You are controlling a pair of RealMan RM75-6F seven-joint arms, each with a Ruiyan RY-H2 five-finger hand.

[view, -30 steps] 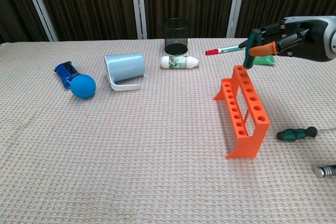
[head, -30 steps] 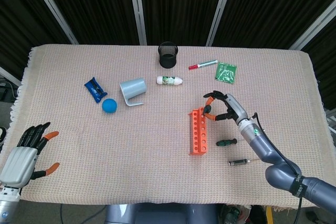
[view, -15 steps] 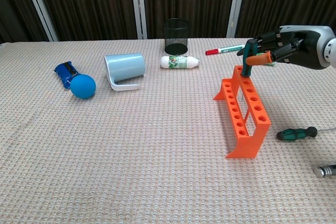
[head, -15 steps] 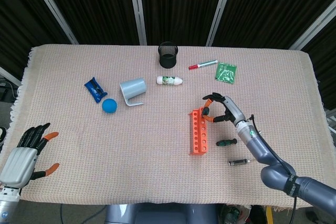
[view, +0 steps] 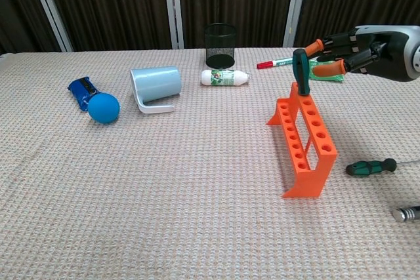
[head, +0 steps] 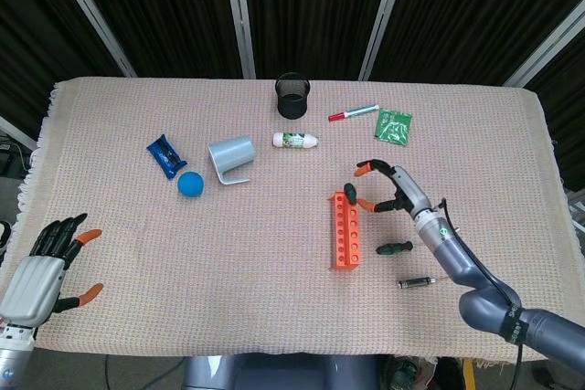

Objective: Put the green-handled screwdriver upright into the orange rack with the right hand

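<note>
Released within the last half second: the green-handled screwdriver (view: 300,70) now upright in a far-end hole of the orange plastic rack (view: 304,137), handle clear of the right hand (view: 354,50). Half a second ago, fingers wrapped about that handle just above the rack; now spread apart, orange tips (view: 329,67) just right of the handle and, by the chest view, apart from it. Same story from the head view: dark handle (head: 349,193) at the rack's far end (head: 345,228), right hand (head: 393,189) opened beside it, holding nothing.

Taken together, the placement itself judged done, or all but done; left over only the drawing back of the hand without a brush against the handle, a light knock probably enough to tip the tool or shift the rack.

Left hand (head: 47,262) low at the near left corner, palm down, fingers spread, holding nothing, unchanged over the last second.

Near the rack on the right, flat on the woven beige tablecloth (view: 164,181): a second green-handled screwdriver (view: 371,166), and nearer still a small silver and black tool (view: 408,213), both unmoved.
</note>
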